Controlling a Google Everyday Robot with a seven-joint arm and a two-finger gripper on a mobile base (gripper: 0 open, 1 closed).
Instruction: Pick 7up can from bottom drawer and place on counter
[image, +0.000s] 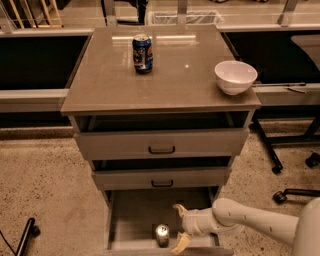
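Grey-brown counter (175, 87) is seen above the bottom drawer (132, 215), which is pulled out. The gripper (179, 226) is held inside that drawer, fingers spread wide (nothing grasped). A white bowl (235, 76) and a blue can (142, 53) are set on the counter, while the 7up can (161, 235) is stood near the drawer's front, just left of the gripper.

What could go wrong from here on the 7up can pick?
1. The gripper is open just right of the upright 7up can in the bottom drawer. An off-centre close could tip or shove the can.
2. The middle drawer stands partly open above, so the arm might clip it when lifting.
3. The white bowl sits at the counter's right edge, on the arm's side. Placing there could bump it.
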